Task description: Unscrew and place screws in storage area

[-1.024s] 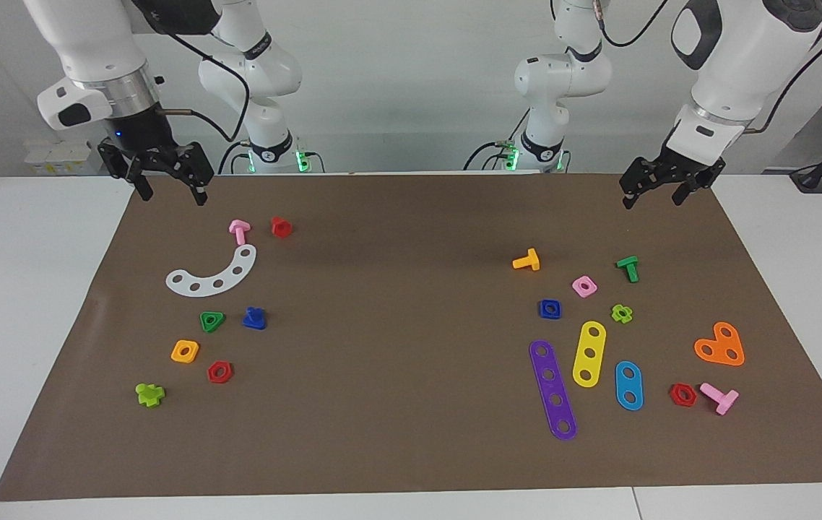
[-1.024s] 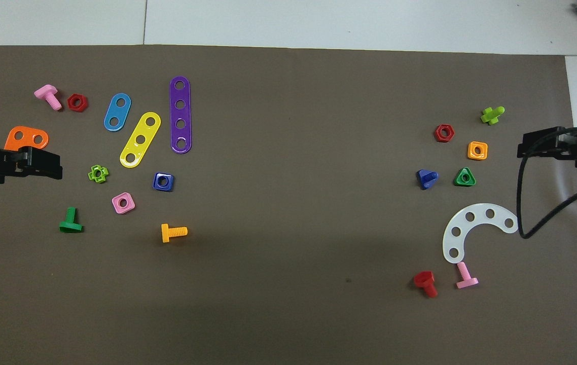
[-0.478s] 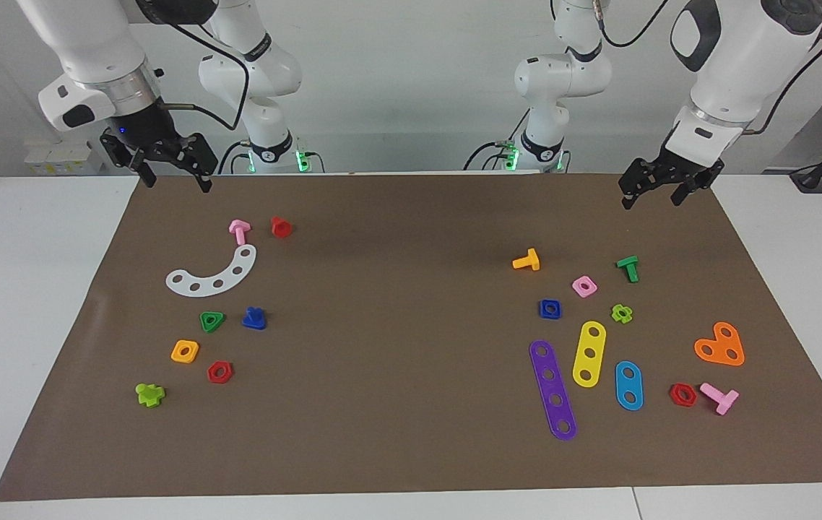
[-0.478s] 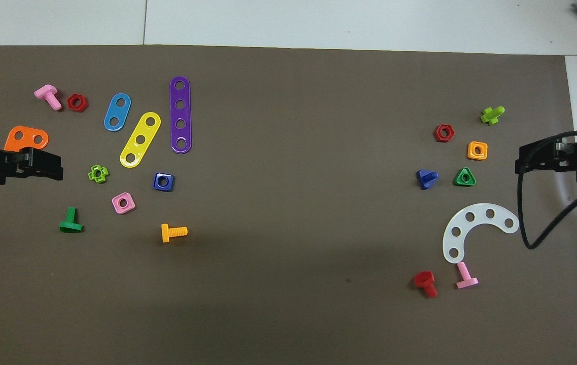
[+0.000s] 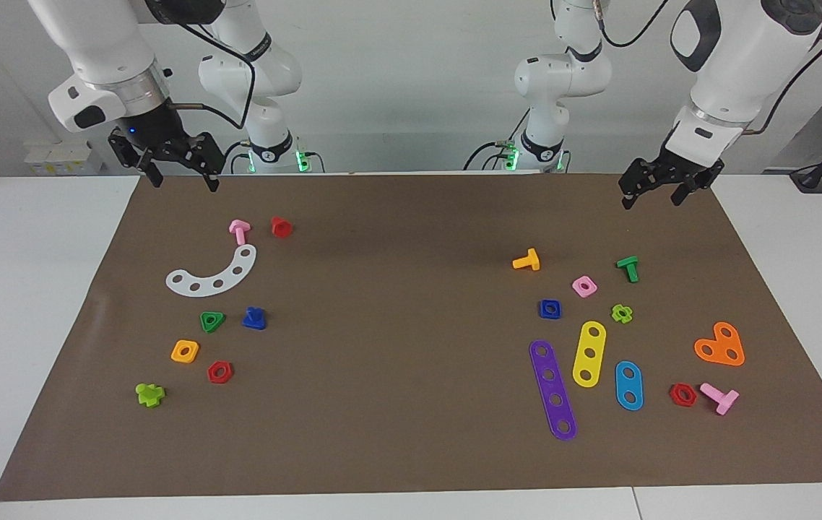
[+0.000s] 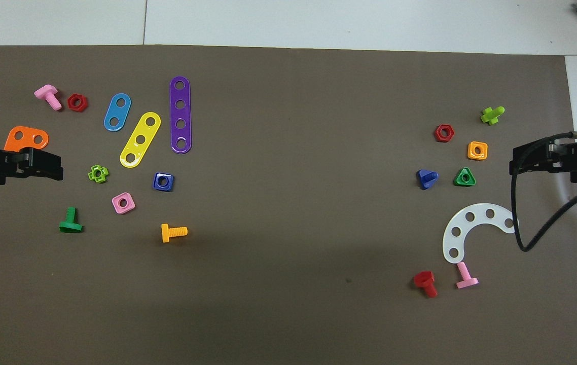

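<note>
The blue bolt (image 5: 254, 318) stands on its flat head on the brown mat (image 5: 396, 347), beside a green triangular nut (image 5: 212, 321), toward the right arm's end; it also shows in the overhead view (image 6: 426, 178). My right gripper (image 5: 184, 182) is open and empty, raised over the mat's edge at that end; it also shows in the overhead view (image 6: 513, 163). My left gripper (image 5: 652, 200) is open and empty, raised over the mat at the left arm's end, where it waits; it also shows in the overhead view (image 6: 60, 170).
Near the blue bolt lie a white curved strip (image 5: 214, 274), a pink bolt (image 5: 239, 230), a red bolt (image 5: 281, 227), an orange nut (image 5: 185, 351), a red nut (image 5: 219, 372) and a lime bolt (image 5: 149, 393). Several strips, nuts and bolts lie at the left arm's end, around a blue square nut (image 5: 550, 309).
My right gripper has shifted a little toward the table's middle. The left arm and all parts on the mat have stayed put.
</note>
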{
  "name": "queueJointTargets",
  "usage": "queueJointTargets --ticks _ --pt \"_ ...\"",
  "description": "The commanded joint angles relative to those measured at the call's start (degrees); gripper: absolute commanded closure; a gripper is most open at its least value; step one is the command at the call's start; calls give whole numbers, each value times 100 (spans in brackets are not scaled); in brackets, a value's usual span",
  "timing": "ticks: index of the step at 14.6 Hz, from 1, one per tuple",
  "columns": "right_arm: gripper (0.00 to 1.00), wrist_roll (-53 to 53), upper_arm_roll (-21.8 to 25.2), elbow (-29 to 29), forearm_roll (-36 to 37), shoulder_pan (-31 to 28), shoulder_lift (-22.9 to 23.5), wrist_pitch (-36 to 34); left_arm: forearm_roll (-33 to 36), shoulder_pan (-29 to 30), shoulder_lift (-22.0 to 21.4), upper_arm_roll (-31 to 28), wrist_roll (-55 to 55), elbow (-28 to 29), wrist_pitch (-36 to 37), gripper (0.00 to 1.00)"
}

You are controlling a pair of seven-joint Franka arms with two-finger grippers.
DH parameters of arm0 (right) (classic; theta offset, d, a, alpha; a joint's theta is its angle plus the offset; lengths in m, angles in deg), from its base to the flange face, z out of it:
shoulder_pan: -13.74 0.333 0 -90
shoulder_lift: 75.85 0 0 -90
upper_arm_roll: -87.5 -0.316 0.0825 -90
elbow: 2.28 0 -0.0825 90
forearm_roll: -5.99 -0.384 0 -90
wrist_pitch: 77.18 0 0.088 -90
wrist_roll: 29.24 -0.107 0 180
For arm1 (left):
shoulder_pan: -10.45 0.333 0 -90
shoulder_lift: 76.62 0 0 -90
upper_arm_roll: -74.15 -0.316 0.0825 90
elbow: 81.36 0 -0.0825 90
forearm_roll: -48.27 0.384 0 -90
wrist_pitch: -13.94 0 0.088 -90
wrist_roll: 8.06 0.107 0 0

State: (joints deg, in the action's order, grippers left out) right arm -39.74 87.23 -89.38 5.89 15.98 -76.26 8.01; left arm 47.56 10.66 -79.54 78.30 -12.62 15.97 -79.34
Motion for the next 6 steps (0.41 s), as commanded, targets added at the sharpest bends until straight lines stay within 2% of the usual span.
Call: queueJointTargets --ticks 1,6 --pt "0 136 -17 -53 -43 -21 -47 -11 89 -75 -122 -46 34 137 -58 0" --pt "0 145 -17 -62 -34 -13 -47 33 71 -75 -122 -46 43 137 -67 0"
